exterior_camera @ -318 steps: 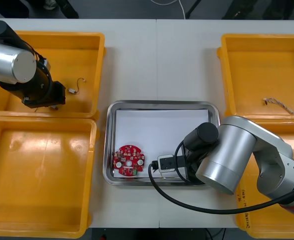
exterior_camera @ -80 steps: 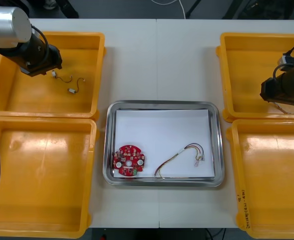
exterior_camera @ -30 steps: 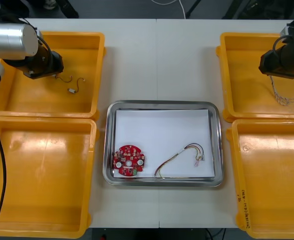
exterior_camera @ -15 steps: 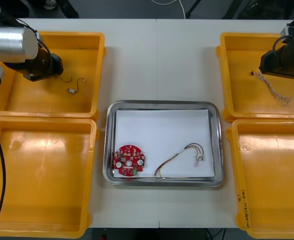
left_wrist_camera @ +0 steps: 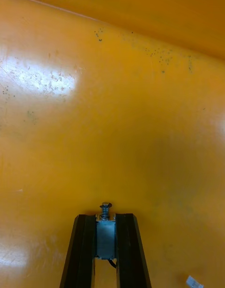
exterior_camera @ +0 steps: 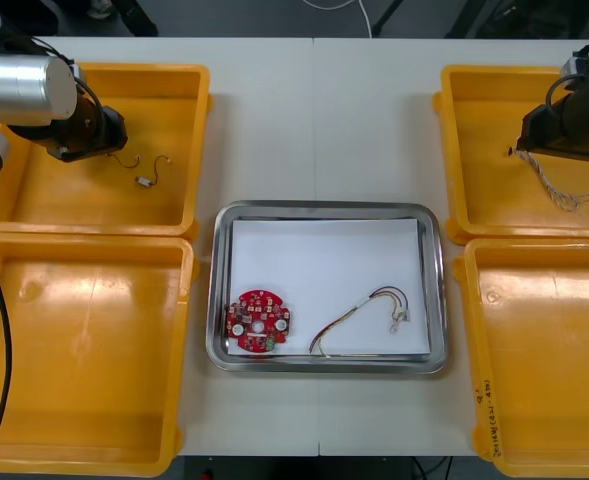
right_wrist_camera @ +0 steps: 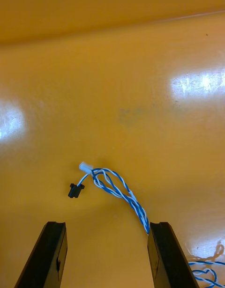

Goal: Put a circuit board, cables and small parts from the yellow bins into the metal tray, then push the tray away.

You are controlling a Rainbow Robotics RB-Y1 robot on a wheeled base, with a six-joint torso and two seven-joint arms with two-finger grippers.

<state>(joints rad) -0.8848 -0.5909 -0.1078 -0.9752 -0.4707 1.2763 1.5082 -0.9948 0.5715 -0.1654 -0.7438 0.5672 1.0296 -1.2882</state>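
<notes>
Pinching a small metal part (left_wrist_camera: pixel 105 232) is left gripper (left_wrist_camera: pixel 106 221); right gripper (right_wrist_camera: pixel 107 228) gapes over cable (right_wrist_camera: pixel 123 194).

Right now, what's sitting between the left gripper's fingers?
A small metal part, pinched by the left gripper over a yellow bin, per the left wrist view.

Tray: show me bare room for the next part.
Bare: the tray's far half, between its far rim and the board and cable. Crowded: the near strip, board at left, cable at right. The left claw, shut on a small metal part, is over the far left bin; the right claw, open, over the far right bin.
</notes>
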